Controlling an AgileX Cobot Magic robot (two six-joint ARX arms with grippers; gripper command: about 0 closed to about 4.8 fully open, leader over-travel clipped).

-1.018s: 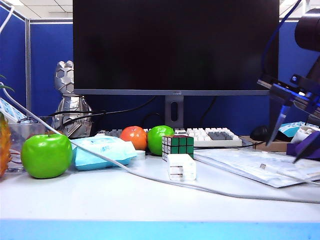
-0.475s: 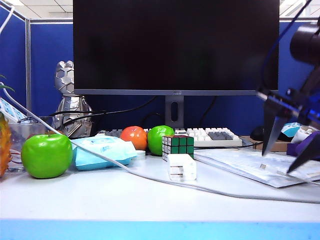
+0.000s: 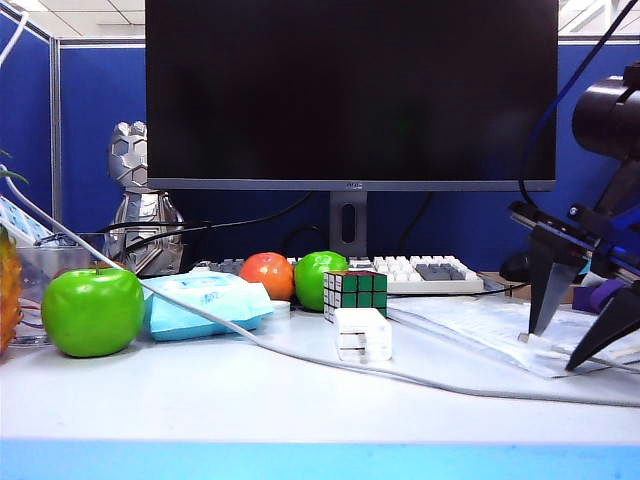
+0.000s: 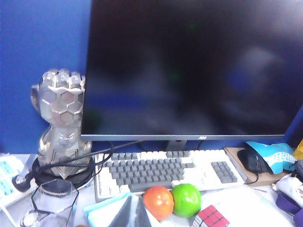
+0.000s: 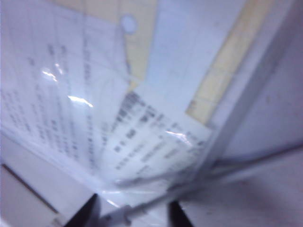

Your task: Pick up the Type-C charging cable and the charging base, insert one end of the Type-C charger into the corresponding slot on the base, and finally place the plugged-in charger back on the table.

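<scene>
The Type-C charging cable (image 5: 124,216) lies on a clear document sleeve (image 5: 94,118), and its plug end sits between the fingers of my right gripper (image 5: 132,218). That gripper is open and straddles the plug without pinching it. In the exterior view the right gripper (image 3: 553,351) points down at the sleeve on the right, with the cable (image 3: 527,338) by its tips. The charging base (image 3: 363,333) stands untouched on the table (image 3: 200,400) near the middle. My left gripper (image 4: 134,215) is shut and empty, held high and pointing level at the monitor.
A Rubik's cube (image 3: 355,293) stands just behind the base. A thicker white cord (image 3: 250,340) crosses the table. Further back are a green apple (image 3: 93,310), an orange (image 3: 267,275), a second green apple (image 3: 318,278), a keyboard (image 3: 425,272) and a monitor (image 3: 350,90).
My right gripper has come down onto the document sleeve, and its jaws have narrowed a little around the cable's plug end. The left arm has not moved.
</scene>
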